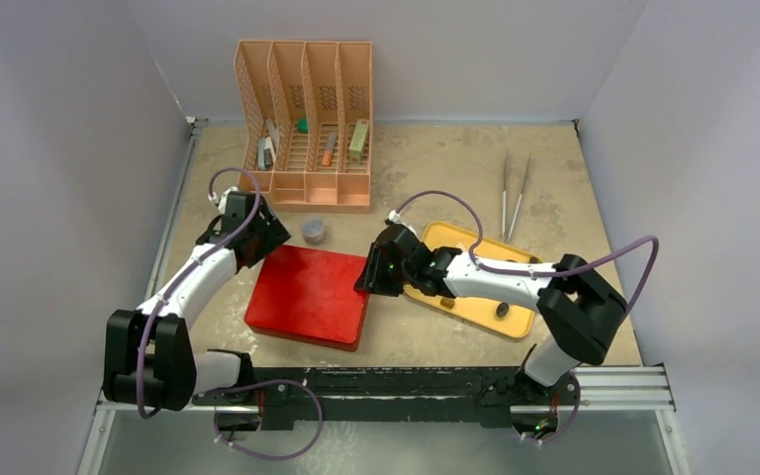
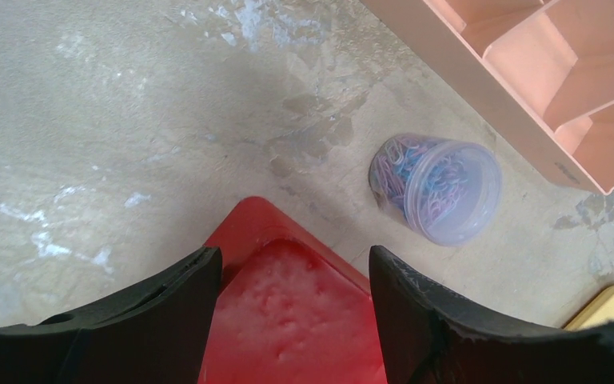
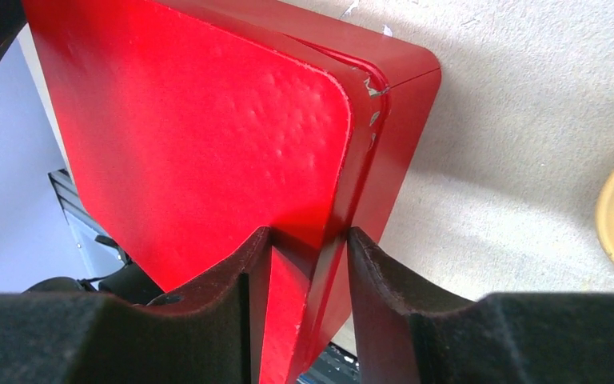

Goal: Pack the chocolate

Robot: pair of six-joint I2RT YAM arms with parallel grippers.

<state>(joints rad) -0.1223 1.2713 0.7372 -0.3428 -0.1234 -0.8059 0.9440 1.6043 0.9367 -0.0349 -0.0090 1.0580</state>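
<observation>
A flat red box (image 1: 309, 295) lies at the front left of the table with its lid down. My right gripper (image 1: 368, 282) is shut on the lid's right edge (image 3: 344, 200), one finger on top and one on the outer side. My left gripper (image 1: 269, 240) is open, its jaws either side of the box's far left corner (image 2: 288, 304). Two small dark chocolate pieces (image 1: 502, 310) lie on the yellow tray (image 1: 445, 236), partly under my right arm. Any other chocolate is hidden.
A clear cup of coloured paper clips (image 1: 314, 231) stands just behind the box, also in the left wrist view (image 2: 440, 188). A peach desk organiser (image 1: 307, 124) stands at the back. Two thin metal sticks (image 1: 515, 193) lie at the back right.
</observation>
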